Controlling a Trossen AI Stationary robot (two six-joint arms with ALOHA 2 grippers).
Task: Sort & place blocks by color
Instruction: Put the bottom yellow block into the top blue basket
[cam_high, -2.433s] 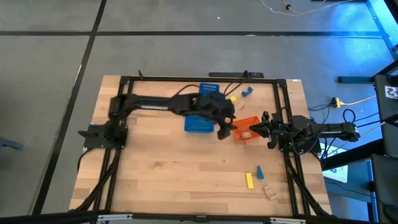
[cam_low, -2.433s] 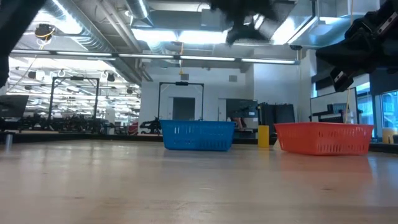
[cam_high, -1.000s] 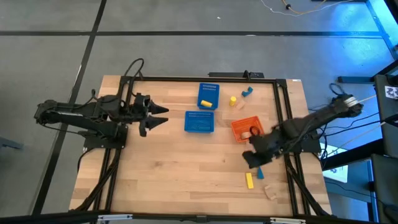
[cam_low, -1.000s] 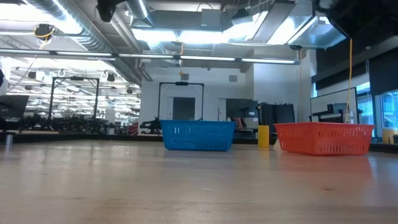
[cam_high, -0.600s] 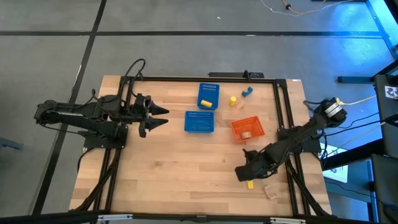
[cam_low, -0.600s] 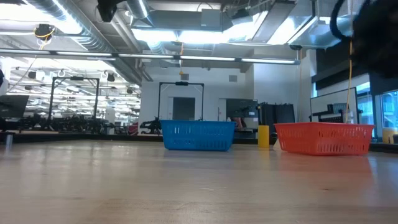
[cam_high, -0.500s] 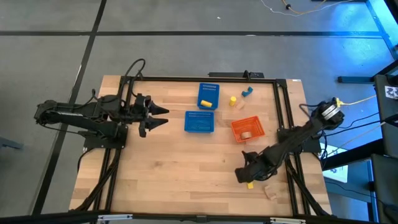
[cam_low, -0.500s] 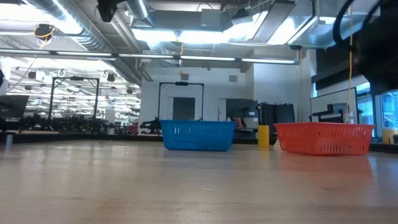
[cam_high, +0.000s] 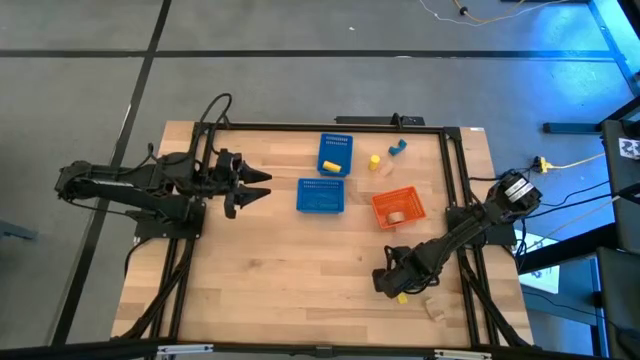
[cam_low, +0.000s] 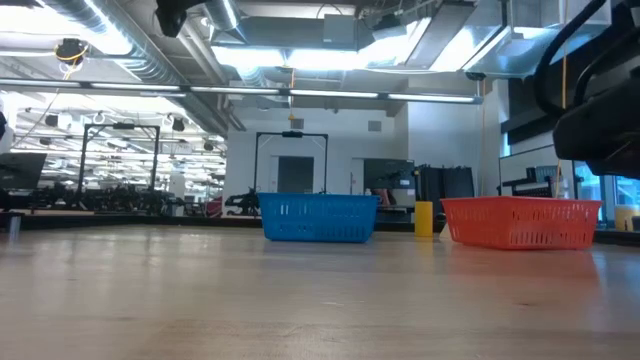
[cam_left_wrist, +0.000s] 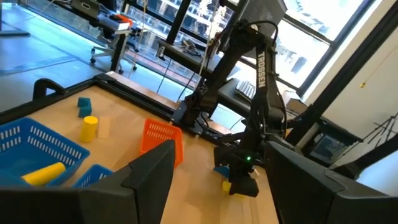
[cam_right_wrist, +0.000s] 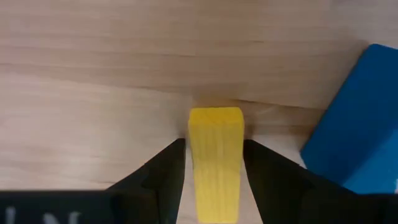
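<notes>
A yellow bar block (cam_right_wrist: 215, 163) lies flat on the table near the front right, and its end also shows in the high view (cam_high: 402, 297). My right gripper (cam_high: 390, 284) is low over it, part open around it. A blue block (cam_right_wrist: 357, 134) lies right beside the bar. My left gripper (cam_high: 266, 185) hovers open and empty over the table's left side. A yellow cylinder (cam_high: 374, 160) and a blue block (cam_high: 398, 148) stand at the far edge. Wood blocks (cam_high: 433, 309) lie at the front right. My right gripper has the yellow bar's two long sides (cam_right_wrist: 194, 163) between its two fingers (cam_right_wrist: 163, 171). The fingers come from above, pointing down, and lie along the bar's sides near one end. The bar lies flat on the table.
Two blue baskets stand mid-table, the far one (cam_high: 336, 150) with a yellow block (cam_high: 333, 165) inside and the near one (cam_high: 321, 197). An orange basket (cam_high: 398, 206) holds a wood block (cam_high: 396, 215). A black frame (cam_high: 455, 170) runs round the tabletop.
My right gripper has swung from beside the orange basket toward the table's near edge and a little left, and has come down over the yellow bar. The blocks and baskets have stayed in place.
</notes>
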